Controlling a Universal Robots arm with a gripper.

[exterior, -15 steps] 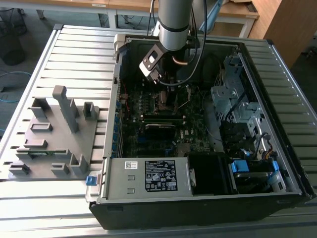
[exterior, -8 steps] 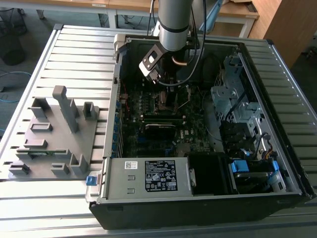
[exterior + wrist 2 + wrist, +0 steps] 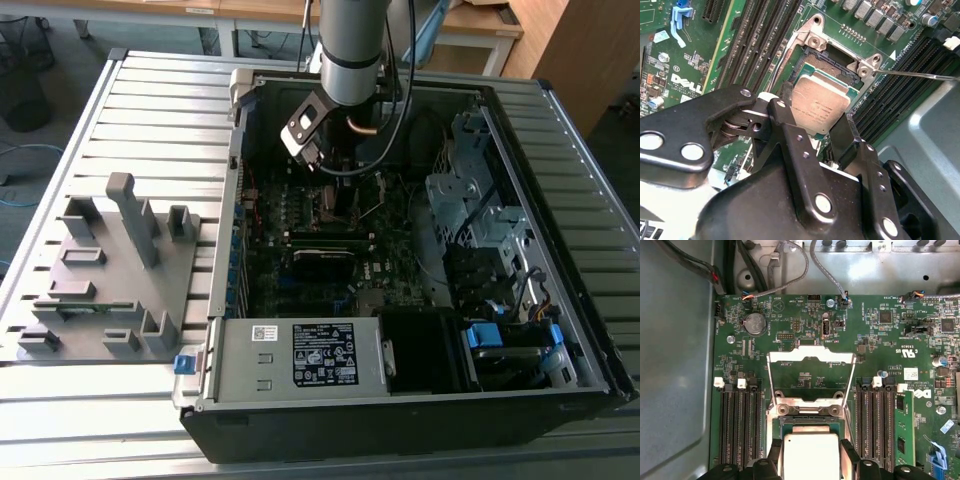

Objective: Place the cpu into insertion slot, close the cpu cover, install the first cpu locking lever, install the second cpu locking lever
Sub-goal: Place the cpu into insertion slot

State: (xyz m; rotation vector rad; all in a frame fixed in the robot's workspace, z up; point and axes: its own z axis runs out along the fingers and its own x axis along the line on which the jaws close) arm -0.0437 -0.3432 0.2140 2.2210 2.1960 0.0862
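The cpu [image 3: 824, 100], a flat square chip with a dull silver top, sits between my gripper's [image 3: 814, 110] two black fingers [image 3: 785, 97], which are shut on its opposite edges. It hangs slightly tilted just over the insertion slot [image 3: 832, 62], whose dark contact field and silver rim show past the chip's far edge. In the first wrist view the cpu [image 3: 810, 460] is again between the gripper's [image 3: 810, 452] fingers, and the cpu cover [image 3: 810, 355], a silver frame with a square window, stands swung open beyond the slot. A thin metal lever [image 3: 920, 75] sticks out sideways from the socket corner.
Rows of long black memory slots [image 3: 737, 425] flank the socket on both sides, one holding a green stick [image 3: 901, 435]. Cables [image 3: 790, 275] loop along the case wall. In the exterior view the arm [image 3: 350, 50] reaches into the open computer case [image 3: 560, 250]; a grey fixture [image 3: 110, 270] lies on the exterior view's left.
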